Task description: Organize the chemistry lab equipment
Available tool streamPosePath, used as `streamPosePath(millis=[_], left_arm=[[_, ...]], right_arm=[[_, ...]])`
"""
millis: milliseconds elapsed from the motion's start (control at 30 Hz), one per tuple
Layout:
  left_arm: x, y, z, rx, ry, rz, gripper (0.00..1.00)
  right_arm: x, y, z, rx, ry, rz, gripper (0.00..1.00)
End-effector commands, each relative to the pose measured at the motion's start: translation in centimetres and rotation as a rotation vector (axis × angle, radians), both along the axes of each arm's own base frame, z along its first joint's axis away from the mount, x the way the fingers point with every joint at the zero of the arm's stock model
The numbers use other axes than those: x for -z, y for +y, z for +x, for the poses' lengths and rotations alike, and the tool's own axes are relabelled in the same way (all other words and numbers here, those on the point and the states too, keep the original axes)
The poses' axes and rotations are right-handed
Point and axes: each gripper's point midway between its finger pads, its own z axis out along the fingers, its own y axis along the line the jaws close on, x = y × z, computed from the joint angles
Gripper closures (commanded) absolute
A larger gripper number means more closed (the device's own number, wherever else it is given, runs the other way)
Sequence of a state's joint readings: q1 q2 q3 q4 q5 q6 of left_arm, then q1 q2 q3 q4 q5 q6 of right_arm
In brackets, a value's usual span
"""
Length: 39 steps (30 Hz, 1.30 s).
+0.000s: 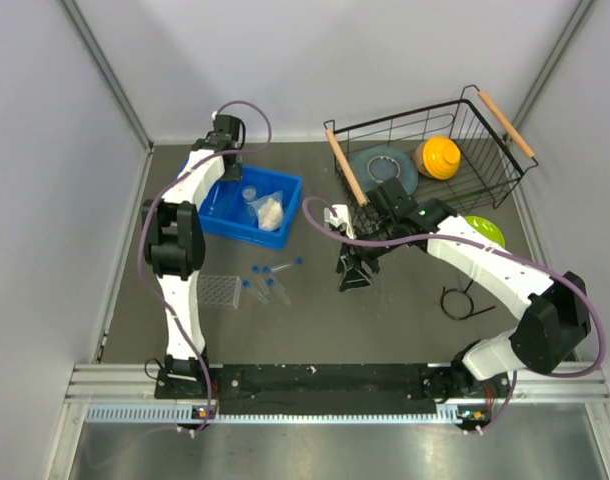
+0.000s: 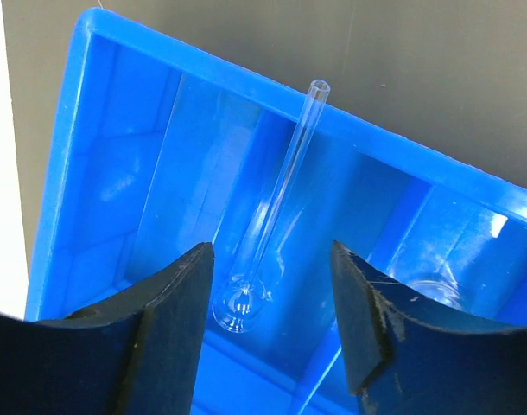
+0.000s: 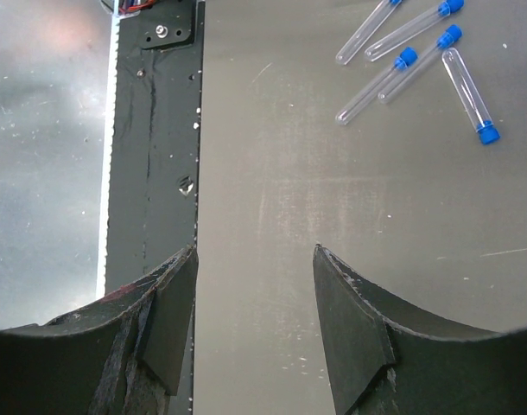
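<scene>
1. Left gripper (image 2: 270,252): jaws apart, poised over the blue bin (image 2: 117,173). The thin glass rod (image 2: 285,181) stands between them but touches neither. Its lower end rests on the bin floor and its upper end leans on the far wall.
2. Judgement: step in hand is depositing the rod in the bin. The rod lies free, so the drop looks complete.
3. Also in the bin: small clear cup (image 1: 250,192) and white packet (image 1: 270,212).
4. Right gripper (image 3: 255,251): jaws apart, nothing between them, high over bare counter (image 1: 385,320).
5. Outstanding: blue-capped test tubes (image 3: 400,65) lie loose on the counter, just beside the clear tube rack (image 1: 218,291), which looks unfilled. The black wire ring stand (image 1: 462,300) sits well apart, by the right arm.
6. Next move, judged: raise the left gripper straight up out of the bin so neither finger knocks the leaning rod. Then go to the tubes, taking each across its body and seating it upright in a rack hole.
</scene>
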State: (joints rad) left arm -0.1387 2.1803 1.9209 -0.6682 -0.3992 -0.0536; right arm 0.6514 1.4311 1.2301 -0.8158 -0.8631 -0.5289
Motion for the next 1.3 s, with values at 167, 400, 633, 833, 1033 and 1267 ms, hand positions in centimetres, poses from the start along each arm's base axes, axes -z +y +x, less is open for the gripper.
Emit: streamPosePath(millis=[167,400,633,833,1033,1267], left_arm=[[-10.3,-0.5,-3.6,-0.013,-0.228,-0.184,0.24],[-13.9,-0.8,-10.6,0.013,-0.343,-0.331,0.12],[-13.0,-2.1,-18.2,0.017,-0.386,-0.519,0.05],[-13.0,-4.2,-23.2,0.026,-0.438,-0.685,0.02],[-13.1,-5.9,-26.1,0.09,-0.466,-0.783,0.02],[-12.8,-8.3,-28.0,0.209,-0.445,-0.887,0.01]], right_arm=[[-0.8,-0.7,0.2,-0.011,-0.097,0.017,0.43],[-0.9,-1.9,0.2,-0.001,-0.175,-0.008,0.43],[-1.9,-3.6,0.0,0.02,-0.256,-0.042,0.41],[-4.0,-6.1,2.0,0.132,-0.299,-0.063,0.4],[-5.5,-10.1,4.6,0.32,-0.299,-0.053,0.39],[-5.2,-13.6,6.0,0.481,-0.218,-0.009,0.39]])
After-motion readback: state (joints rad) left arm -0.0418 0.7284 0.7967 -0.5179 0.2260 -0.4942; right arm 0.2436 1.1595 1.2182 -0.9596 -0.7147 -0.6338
